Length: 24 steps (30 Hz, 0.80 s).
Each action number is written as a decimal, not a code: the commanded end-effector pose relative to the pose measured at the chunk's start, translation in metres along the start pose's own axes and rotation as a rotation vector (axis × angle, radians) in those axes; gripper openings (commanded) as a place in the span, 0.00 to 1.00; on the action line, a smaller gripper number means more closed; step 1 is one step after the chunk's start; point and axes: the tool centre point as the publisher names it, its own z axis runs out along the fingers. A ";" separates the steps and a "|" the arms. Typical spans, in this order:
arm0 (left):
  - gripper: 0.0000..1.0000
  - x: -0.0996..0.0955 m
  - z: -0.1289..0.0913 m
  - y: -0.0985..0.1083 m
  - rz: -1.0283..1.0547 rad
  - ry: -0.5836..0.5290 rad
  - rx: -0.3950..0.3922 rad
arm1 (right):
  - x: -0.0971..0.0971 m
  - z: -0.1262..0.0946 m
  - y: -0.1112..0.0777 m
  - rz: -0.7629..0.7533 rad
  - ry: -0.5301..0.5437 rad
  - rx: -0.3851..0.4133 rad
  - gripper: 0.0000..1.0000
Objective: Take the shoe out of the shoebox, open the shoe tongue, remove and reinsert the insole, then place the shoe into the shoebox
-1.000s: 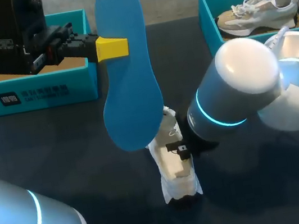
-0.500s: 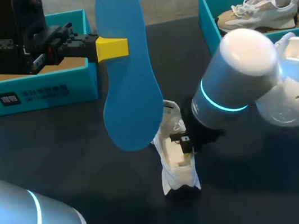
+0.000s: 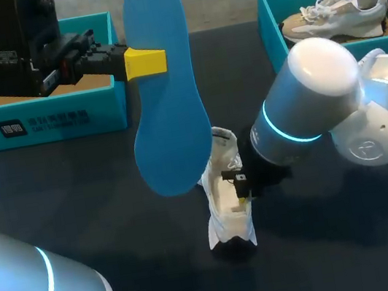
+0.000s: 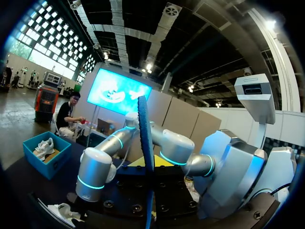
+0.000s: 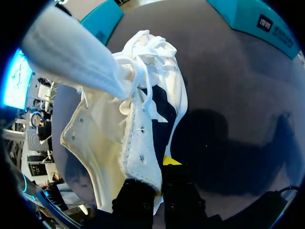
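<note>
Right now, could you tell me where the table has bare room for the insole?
Bare table lies in front of the left shoebox, out to the white shoe, and between that box and the right shoebox. It is crowded at that shoe, which the right gripper clamps beside the insole held by the left gripper.

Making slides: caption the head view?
Left hand holds the blue insole above the table while the right hand grips the white shoe.

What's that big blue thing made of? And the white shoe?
The insole looks like foam: matte, smooth blue, thin edge-on. The shoe looks like white leather or fake leather, with stitched seams and punched holes; I can't tell which.
</note>
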 end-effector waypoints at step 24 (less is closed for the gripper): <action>0.00 -0.001 0.001 -0.001 -0.001 0.001 -0.003 | -0.001 0.005 0.000 0.043 0.023 -0.012 1.00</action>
